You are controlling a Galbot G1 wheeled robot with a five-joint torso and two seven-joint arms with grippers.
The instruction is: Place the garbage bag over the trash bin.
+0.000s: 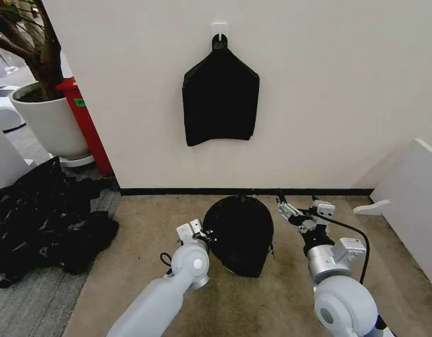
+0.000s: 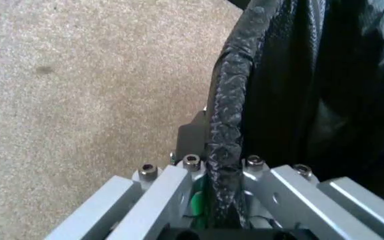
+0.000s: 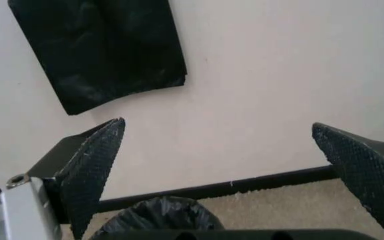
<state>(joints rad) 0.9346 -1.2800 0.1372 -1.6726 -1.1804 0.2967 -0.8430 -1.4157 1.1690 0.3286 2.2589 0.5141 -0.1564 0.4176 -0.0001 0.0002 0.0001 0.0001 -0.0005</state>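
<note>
The glossy black garbage bag (image 1: 238, 235) lines the open trash bin on the carpet near the wall. The trash bin's mouth faces up. My left gripper (image 1: 204, 236) is at the bin's left edge, shut on a fold of the bag. In the left wrist view its fingers (image 2: 227, 115) pinch the bag (image 2: 325, 100) from the side. My right gripper (image 1: 289, 210) hangs to the right of the bag, apart from it and open. The right wrist view shows the gripper (image 3: 222, 165) with both pads (image 3: 95, 165) spread wide, and the bag's top (image 3: 158, 217) below them.
A flat black bundle (image 1: 220, 105) hangs from a wall hook above the bag. A big black plastic heap (image 1: 47, 217) lies at the left, by a white plant pot (image 1: 50, 123) and a red object (image 1: 89, 130). A white panel (image 1: 412, 196) stands at the right.
</note>
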